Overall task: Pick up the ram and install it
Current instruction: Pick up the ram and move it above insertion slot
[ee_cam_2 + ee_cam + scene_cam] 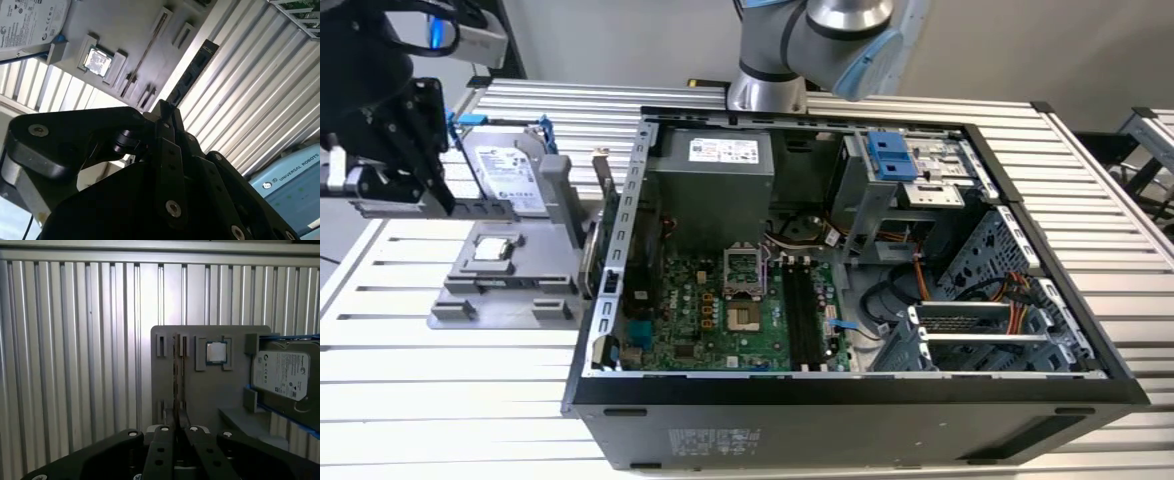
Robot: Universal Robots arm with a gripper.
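Observation:
My gripper (167, 107) is shut on the ram (194, 71), a long narrow dark stick with chips that juts out past the fingertips. In the first wrist view the ram (175, 372) shows edge-on as a thin line between the closed fingers of the gripper (176, 415), above the grey fixture plate (200, 390). In the exterior view the gripper (414, 190) hangs high over that fixture (507, 290), on the exterior view's left, well away from the open computer case. The black memory slots (803, 315) lie on the green motherboard inside the case.
The fixture also carries a silver hard drive (500, 175) in a blue frame and a small square processor chip (491, 248). The open case (854, 390) has tall metal walls, a power supply at the back and drive cages on the exterior view's right. Everything stands on a slatted metal table.

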